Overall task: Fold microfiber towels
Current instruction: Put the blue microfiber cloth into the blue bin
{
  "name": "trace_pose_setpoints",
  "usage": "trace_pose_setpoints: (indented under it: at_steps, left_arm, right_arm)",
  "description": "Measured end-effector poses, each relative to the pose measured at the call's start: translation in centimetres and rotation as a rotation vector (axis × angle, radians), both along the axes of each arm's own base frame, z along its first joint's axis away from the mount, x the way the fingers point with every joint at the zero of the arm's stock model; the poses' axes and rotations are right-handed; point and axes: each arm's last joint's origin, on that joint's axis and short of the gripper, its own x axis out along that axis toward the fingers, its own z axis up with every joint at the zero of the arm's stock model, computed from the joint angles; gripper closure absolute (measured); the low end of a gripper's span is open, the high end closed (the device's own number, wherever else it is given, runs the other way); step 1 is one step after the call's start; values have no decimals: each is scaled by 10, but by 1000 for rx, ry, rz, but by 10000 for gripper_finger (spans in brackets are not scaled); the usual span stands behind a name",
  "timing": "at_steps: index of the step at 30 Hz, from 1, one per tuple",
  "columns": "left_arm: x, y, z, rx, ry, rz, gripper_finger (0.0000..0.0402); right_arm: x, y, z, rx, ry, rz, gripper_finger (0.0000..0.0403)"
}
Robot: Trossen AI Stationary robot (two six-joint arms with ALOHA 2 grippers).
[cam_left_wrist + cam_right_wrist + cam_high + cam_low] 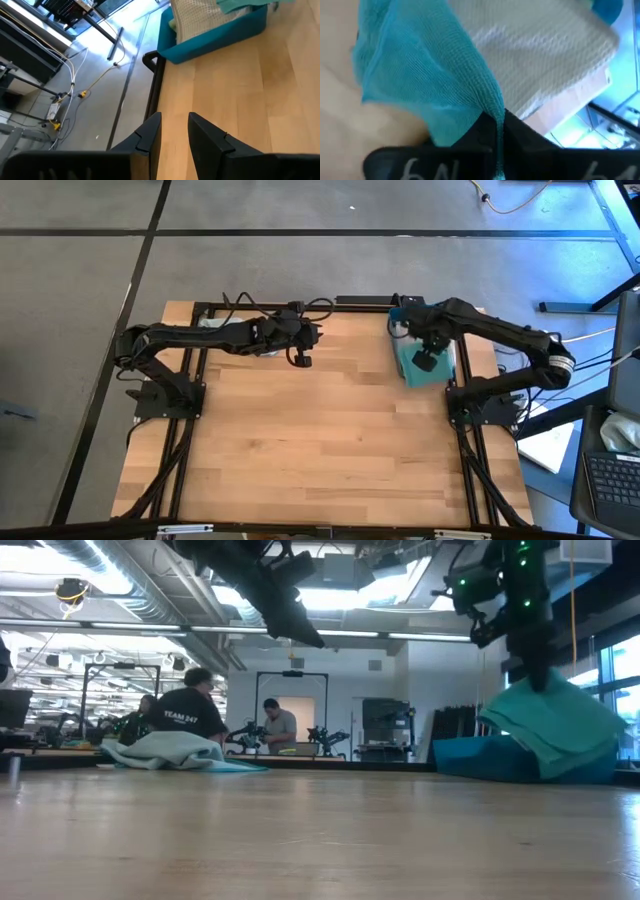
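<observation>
Right gripper [497, 131] pinches a teal towel [430, 75], clear from its wrist and the low view; left gripper [174, 131] stands narrowly parted, empty.

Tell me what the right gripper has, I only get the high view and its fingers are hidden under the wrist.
Observer: The right gripper is shut on a fold of the teal towel; the cloth runs right down between its fingers.
Operator: Say whether the towel is off the pile.
Observer: In the low view the teal towel hangs from the gripper, its lower part draped over the blue tray.
Operator: Report what lies under it.
Observer: A light grey towel lies flat below the lifted one.
Operator: Now the left gripper.
Observer: The left gripper holds nothing, its fingers slightly apart over bare wooden table.
</observation>
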Motion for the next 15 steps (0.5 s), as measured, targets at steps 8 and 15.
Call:
trace_pose_setpoints:
  at_steps: [8,15]
  left_arm:
    - [0,0,0,0,1,0,315]
    - [0,0,0,0,2,0,315]
  right_arm:
    - [-2,-33,-2,-64,-101,-10,393]
    - [-3,-58,-21,-22,-33,-42,393]
